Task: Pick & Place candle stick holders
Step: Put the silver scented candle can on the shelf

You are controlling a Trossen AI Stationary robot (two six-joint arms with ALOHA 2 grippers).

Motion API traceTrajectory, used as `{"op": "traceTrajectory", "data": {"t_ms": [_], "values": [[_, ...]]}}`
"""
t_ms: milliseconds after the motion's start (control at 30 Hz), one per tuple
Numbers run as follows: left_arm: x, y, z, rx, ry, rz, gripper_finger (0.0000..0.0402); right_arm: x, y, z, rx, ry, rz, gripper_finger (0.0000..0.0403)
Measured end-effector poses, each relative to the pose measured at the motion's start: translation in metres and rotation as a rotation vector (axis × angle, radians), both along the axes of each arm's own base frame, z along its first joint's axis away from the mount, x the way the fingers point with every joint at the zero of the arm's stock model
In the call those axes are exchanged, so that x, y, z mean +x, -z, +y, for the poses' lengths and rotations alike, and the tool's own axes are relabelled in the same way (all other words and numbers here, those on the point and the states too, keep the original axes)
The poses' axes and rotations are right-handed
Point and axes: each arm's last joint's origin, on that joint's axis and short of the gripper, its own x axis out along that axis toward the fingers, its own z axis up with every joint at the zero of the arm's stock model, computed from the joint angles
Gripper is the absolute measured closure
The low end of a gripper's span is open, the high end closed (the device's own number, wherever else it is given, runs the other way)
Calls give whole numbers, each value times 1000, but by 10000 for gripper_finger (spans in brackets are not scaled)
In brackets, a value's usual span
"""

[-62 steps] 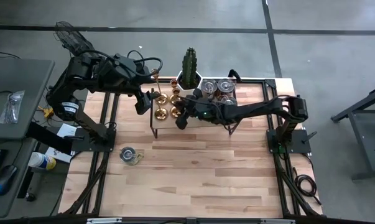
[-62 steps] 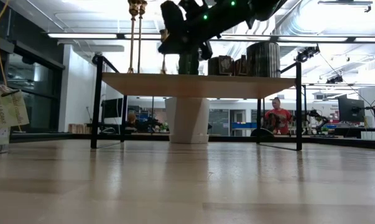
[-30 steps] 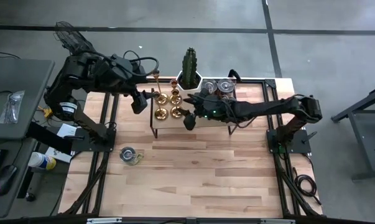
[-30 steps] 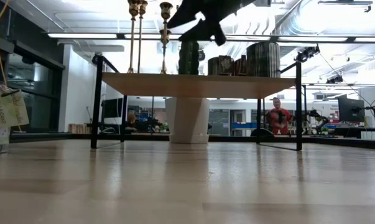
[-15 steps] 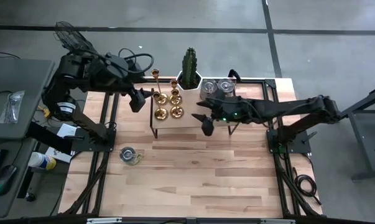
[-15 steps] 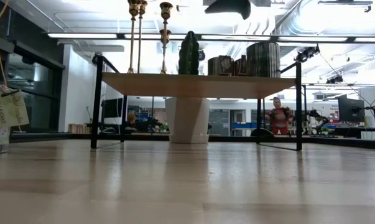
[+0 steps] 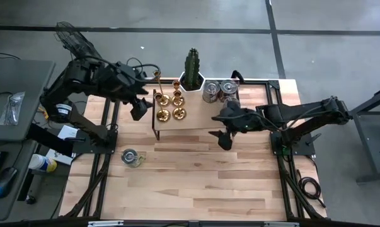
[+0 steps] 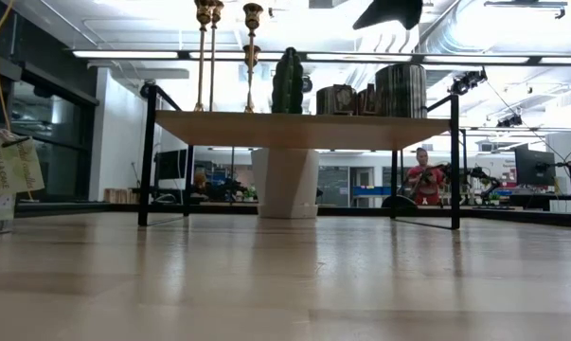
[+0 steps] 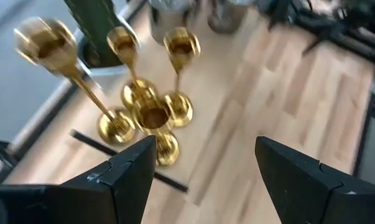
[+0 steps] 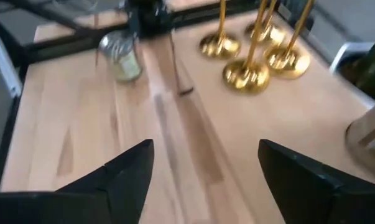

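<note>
Several gold candle stick holders [image 7: 170,106] stand on their round bases at the left end of a small raised wooden shelf [image 7: 202,118]. The left wrist view shows them [image 9: 151,115] close together, some tall, some short. My left gripper [image 7: 138,110] hovers open just off the shelf's left end, its fingers [image 9: 206,142] above and short of the holders. My right gripper [image 7: 222,139] hangs open over the table in front of the shelf's right half, nothing between its fingers [image 10: 206,144]. It looks back at the holders [image 10: 255,59].
Silver tins [image 7: 218,91] also stand on the shelf, and a cactus in a white pot stands on the table behind it. A small jar [image 7: 131,156] sits on the table at the near left. The near half of the wooden table [image 7: 196,189] is bare wood. A person [image 8: 422,180] is in the room behind.
My right gripper has drawn away from the candle stick holders, going toward the table's right and near edges and out over the table in front of the shelf. The holders have stayed upright on the shelf.
</note>
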Motion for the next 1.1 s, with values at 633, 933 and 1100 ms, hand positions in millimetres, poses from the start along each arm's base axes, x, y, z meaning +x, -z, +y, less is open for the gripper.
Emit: {"op": "traceTrajectory", "data": {"t_ms": [633, 933, 1100], "values": [[-39, 88, -47, -209, 209, 304, 133, -19, 19, 3, 85, -90, 284, 71], [-37, 155, -80, -220, 298, 605, 133, -26, 25, 4, 145, -142, 382, 71], [-41, 180, -86, -190, 276, 698, 125, -26, 25, 4, 145, -143, 387, 71]]}}
